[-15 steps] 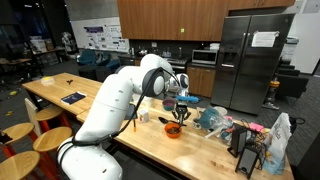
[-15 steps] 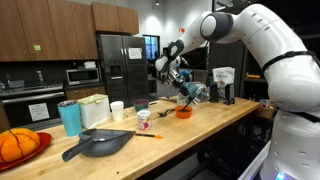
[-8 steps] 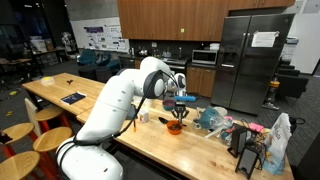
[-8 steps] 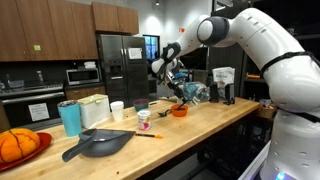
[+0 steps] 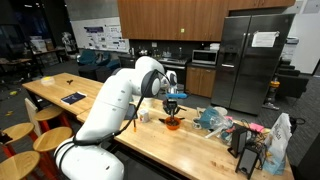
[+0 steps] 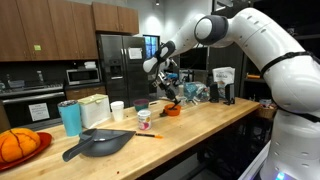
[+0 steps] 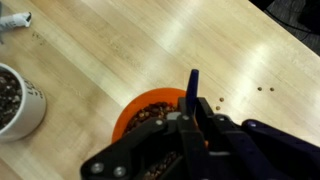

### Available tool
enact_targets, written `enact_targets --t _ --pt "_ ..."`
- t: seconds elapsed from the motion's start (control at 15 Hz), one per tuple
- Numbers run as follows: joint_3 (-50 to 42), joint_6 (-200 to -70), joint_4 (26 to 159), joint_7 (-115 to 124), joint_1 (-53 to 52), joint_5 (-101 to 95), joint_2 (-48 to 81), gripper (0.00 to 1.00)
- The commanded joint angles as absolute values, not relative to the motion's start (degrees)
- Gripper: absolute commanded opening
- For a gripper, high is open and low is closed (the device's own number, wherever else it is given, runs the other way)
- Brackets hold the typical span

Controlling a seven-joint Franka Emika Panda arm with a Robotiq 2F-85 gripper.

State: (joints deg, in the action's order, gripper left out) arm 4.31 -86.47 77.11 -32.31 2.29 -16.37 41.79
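Observation:
My gripper (image 7: 190,125) is shut on the upright blue handle (image 7: 193,90) of a utensil, right above an orange bowl (image 7: 140,108) full of brown beans on the wooden counter. The utensil's lower end is hidden behind the fingers. A white cup (image 7: 14,100), also holding beans, stands to the left of the bowl. In both exterior views the gripper (image 5: 173,103) (image 6: 166,88) hangs just over the bowl (image 5: 173,123) (image 6: 172,110), and the white cup (image 6: 144,118) stands nearby.
A few stray beans (image 7: 262,89) lie on the counter. A black pan (image 6: 95,143), a blue tumbler (image 6: 69,117) and an orange object on a red plate (image 6: 18,146) sit further along. A crumpled plastic bag (image 5: 212,119) and a black holder (image 5: 246,152) stand beyond the bowl.
The gripper with the blue handle has moved along the counter toward the white cup, and the orange bowl seems to have shifted with it.

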Motion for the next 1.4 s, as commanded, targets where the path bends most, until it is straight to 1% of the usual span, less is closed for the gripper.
enact_targets --t 0.0,0.4,1.0,1.07,1.13,1.27,1.33 --pt "4.9 -85.3 79.4 -31.4 2.1 -13.8 39.1 0.03" --pt "4.5 -82.9 86.1 -29.0 4.5 -7.5 34.1 0.03" --pt "2.9 -88.9 96.5 -30.3 8.9 -3.1 25.2 0.03" --pt "2.5 -89.2 96.6 -30.6 8.9 -3.9 24.6 0.23" --pt "2.2 -90.5 97.3 -30.7 8.9 -4.6 24.1 0.39" --pt "1.6 -92.9 97.6 -32.4 8.9 -6.4 23.5 0.49" --pt "1.5 -94.0 97.7 -33.2 8.9 -6.7 23.2 0.56"
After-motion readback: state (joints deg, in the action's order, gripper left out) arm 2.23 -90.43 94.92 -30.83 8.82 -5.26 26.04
